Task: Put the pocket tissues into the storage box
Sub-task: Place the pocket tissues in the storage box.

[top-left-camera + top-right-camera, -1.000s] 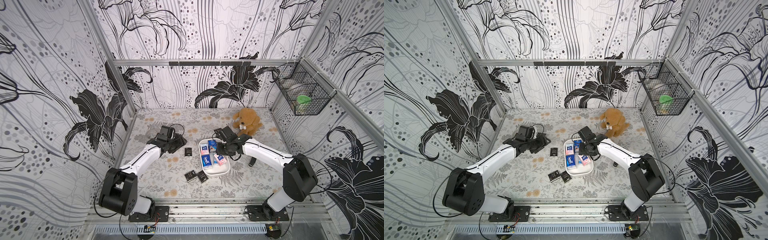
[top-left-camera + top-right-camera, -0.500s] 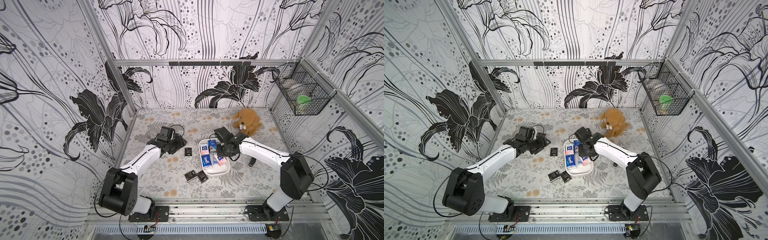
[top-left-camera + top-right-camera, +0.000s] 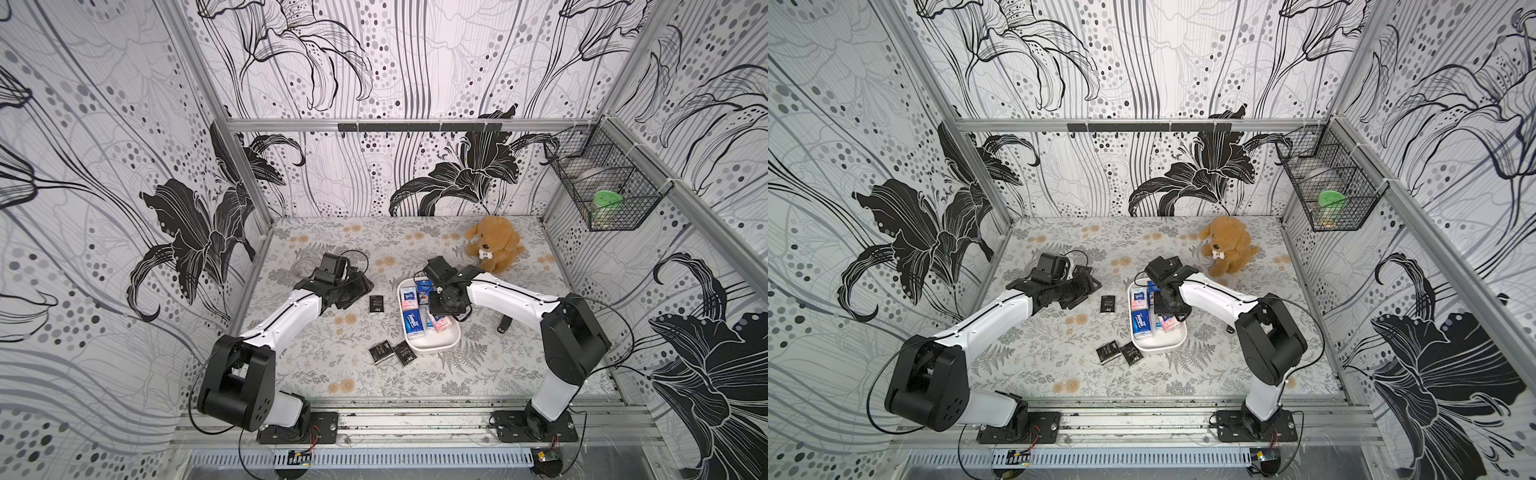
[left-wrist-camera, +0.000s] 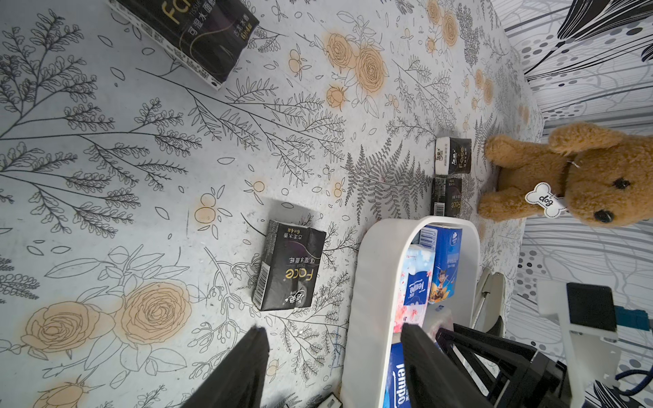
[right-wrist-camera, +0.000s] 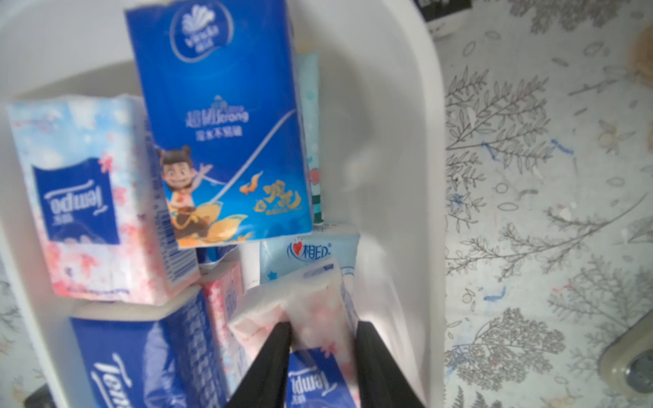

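A: Where's the storage box (image 3: 432,341)?
B: On the table (image 3: 395,237), holding pocket tissues (image 5: 219,123); three packets read "Tempo".
A: The claws?
B: Right gripper (image 5: 323,328) pinches a pink-white packet (image 5: 304,303) inside the box; left gripper (image 4: 332,326) spread, empty, near it.
A: Outside?
B: Black packets (image 4: 288,265) marked "Face"; the tag (image 4: 544,198) on the plush dog (image 4: 583,166) says "dog".

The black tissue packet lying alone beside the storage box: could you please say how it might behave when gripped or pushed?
The black tissue packet looks soft: its wrapper is creased, so it would probably squash slightly under a grip. Lying flat on the table, it should slide rather than roll or tip. A small pack of tissues, it is probably light.
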Robot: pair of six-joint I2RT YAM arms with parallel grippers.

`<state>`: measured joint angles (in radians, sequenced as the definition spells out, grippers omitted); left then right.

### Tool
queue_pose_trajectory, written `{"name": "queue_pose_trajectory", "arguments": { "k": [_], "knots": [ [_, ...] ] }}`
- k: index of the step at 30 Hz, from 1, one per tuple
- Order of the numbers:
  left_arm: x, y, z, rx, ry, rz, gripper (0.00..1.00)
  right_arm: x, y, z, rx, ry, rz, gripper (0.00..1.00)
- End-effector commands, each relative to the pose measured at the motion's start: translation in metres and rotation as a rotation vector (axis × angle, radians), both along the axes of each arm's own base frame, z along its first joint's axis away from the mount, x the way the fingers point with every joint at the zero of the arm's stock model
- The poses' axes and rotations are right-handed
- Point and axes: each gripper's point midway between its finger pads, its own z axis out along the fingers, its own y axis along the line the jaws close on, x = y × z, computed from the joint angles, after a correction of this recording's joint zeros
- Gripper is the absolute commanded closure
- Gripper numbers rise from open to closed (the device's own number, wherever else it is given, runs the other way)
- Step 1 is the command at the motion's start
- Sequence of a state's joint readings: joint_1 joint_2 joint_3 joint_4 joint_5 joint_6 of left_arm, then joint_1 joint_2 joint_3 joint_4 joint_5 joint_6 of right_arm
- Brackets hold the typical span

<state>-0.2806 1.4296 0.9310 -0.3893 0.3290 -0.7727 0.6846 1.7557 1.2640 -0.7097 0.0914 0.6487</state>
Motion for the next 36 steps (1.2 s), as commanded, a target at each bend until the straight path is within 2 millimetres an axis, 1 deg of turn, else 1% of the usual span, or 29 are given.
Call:
{"name": "queue_pose_trajectory", "arguments": {
  "k": [1,3,8,9,11,13,15,17,19,21,23,26,28,31,36],
  "knots": [
    [0.003,0.000,0.008,0.004,-0.040,-0.002,0.36,0.001,-0.003,-0.005,0.004,0.002,-0.102,0.70],
    [0.002,0.000,0.008,0.006,-0.040,-0.003,0.35,0.002,-0.003,-0.002,0.026,-0.009,-0.140,0.74],
    [0.002,0.001,0.007,0.003,-0.038,-0.001,0.36,0.002,0.002,-0.001,0.099,-0.016,-0.202,0.78],
    [0.002,0.000,0.007,0.000,-0.040,-0.002,0.35,0.002,0.003,0.000,0.108,-0.019,-0.206,0.76],
    [0.001,0.000,0.007,0.000,-0.041,-0.004,0.35,0.003,0.002,0.004,0.110,-0.031,-0.218,0.69],
    [0.001,0.000,0.007,0.001,-0.039,-0.004,0.36,0.007,-0.001,0.017,0.116,-0.070,-0.228,0.61],
    [0.001,0.001,0.006,0.008,-0.039,-0.006,0.35,0.013,-0.004,0.039,0.129,-0.136,-0.233,0.53],
    [0.001,0.002,0.005,0.015,-0.040,-0.007,0.36,0.019,-0.008,0.057,0.144,-0.181,-0.225,0.52],
    [0.002,0.003,0.004,0.022,-0.038,-0.005,0.36,0.024,-0.015,0.064,0.144,-0.201,-0.216,0.52],
    [0.003,0.004,0.005,0.029,-0.040,-0.007,0.35,0.028,-0.025,0.065,0.136,-0.202,-0.214,0.59],
    [0.004,0.004,0.007,0.034,-0.043,-0.007,0.36,0.029,-0.027,0.066,0.139,-0.198,-0.185,0.70],
    [0.005,0.005,0.009,0.041,-0.046,-0.005,0.35,0.028,-0.021,0.065,0.141,-0.179,-0.131,0.90],
    [0.006,0.006,0.010,0.043,-0.048,-0.004,0.35,0.026,-0.016,0.060,0.147,-0.152,-0.100,0.98],
    [0.006,0.007,0.009,0.044,-0.043,-0.002,0.36,0.020,-0.014,0.047,0.126,-0.102,-0.067,1.00],
    [0.006,0.009,0.011,0.052,-0.047,0.001,0.36,0.007,-0.025,0.019,0.048,-0.028,-0.048,1.00]
  ]
}}
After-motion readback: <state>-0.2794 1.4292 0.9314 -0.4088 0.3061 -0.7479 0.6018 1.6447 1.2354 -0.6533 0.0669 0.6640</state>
